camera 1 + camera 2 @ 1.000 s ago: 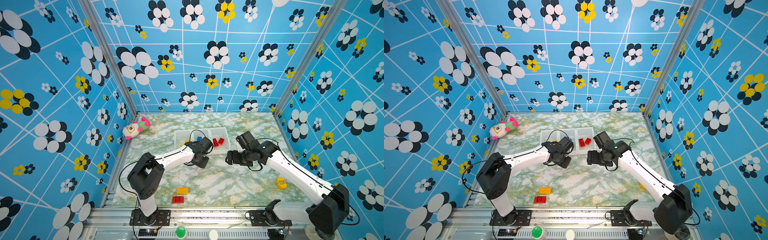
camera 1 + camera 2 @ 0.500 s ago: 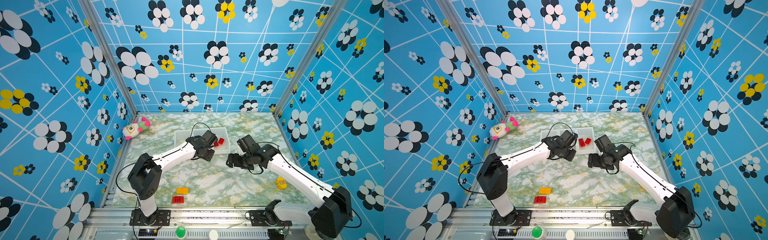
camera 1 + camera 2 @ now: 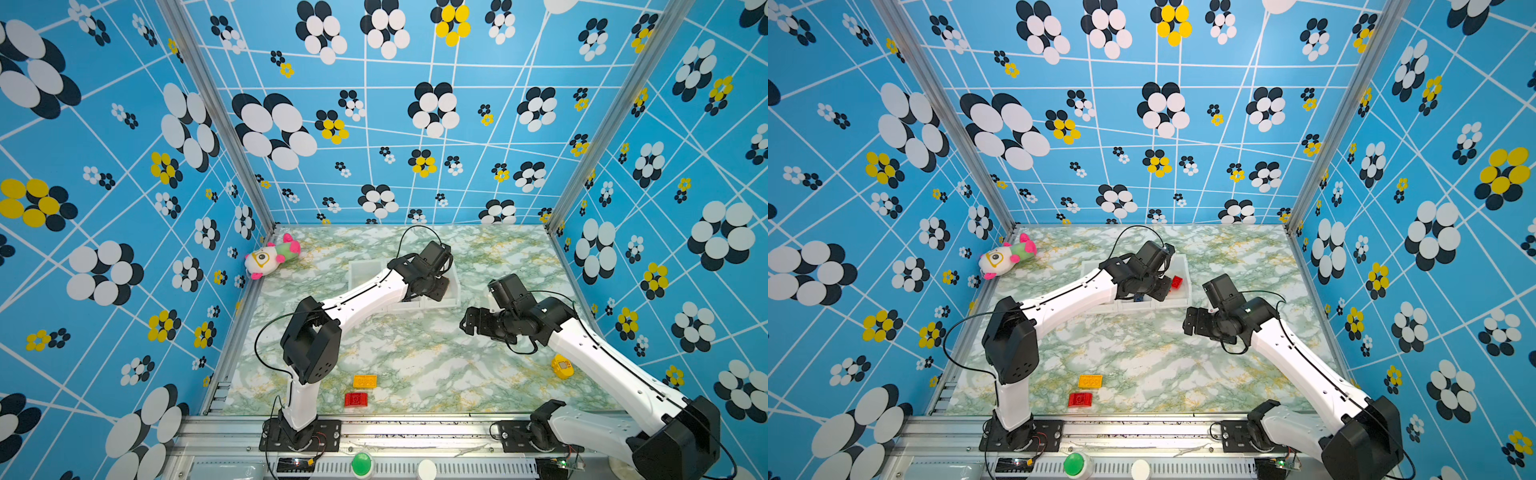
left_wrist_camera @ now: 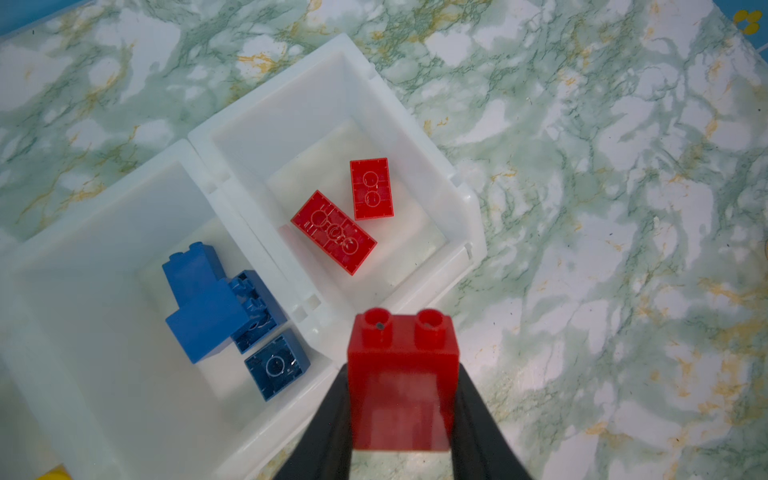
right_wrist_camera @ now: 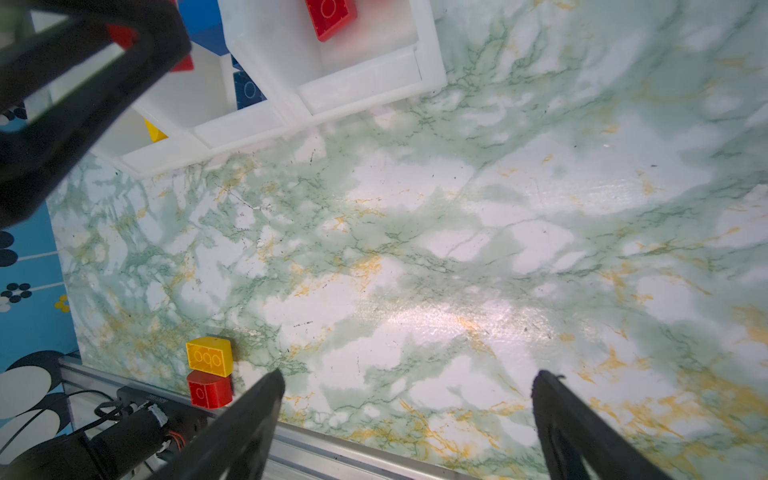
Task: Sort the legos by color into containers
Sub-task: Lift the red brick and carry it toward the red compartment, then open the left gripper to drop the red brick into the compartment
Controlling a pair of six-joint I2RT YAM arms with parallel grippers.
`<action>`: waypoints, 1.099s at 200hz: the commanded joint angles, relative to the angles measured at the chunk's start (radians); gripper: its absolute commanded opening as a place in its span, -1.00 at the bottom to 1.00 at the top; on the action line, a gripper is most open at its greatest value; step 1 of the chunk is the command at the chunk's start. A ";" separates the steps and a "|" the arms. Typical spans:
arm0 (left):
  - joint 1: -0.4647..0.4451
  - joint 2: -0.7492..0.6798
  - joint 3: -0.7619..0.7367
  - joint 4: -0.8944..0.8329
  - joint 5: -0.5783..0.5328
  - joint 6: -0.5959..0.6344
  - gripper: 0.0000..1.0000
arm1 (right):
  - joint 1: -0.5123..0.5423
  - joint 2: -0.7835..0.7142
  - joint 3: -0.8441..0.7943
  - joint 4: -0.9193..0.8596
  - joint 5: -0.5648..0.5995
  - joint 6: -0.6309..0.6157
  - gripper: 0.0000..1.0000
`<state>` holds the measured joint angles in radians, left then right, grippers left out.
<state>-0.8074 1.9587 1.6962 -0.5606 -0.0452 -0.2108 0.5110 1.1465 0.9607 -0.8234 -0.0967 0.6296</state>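
Left wrist view showed green marbled tabletop (image 4: 582, 166) bearing joined white translucent plastic bins (image 4: 291, 108). The left gripper (image 4: 402, 399), clamped on a tall red studded brick (image 4: 401, 357), hung at the rim of the bin holding red bricks (image 4: 332, 232), presumably to drop it. The right gripper (image 5: 409, 376), jaws apart, empty, had open table beneath.

The white containers (image 4: 291, 104) hold two upturned red bricks (image 4: 333, 232) in the end bin and blue bricks (image 4: 203, 307) in the middle. A tall red brick (image 4: 401, 353) hangs gripped over the bins. A yellow brick (image 3: 365, 380) and a rounded red brick (image 3: 355, 399) lie side by side on the table (image 3: 415, 357).
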 commanded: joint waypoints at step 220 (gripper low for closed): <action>0.056 0.309 0.310 -0.018 -0.071 0.007 0.29 | -0.025 -0.048 -0.033 -0.009 0.001 0.056 0.92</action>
<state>-0.7536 2.2688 1.9808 -0.5716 -0.0990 -0.1986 0.4992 1.1118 0.9409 -0.8227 -0.1074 0.6704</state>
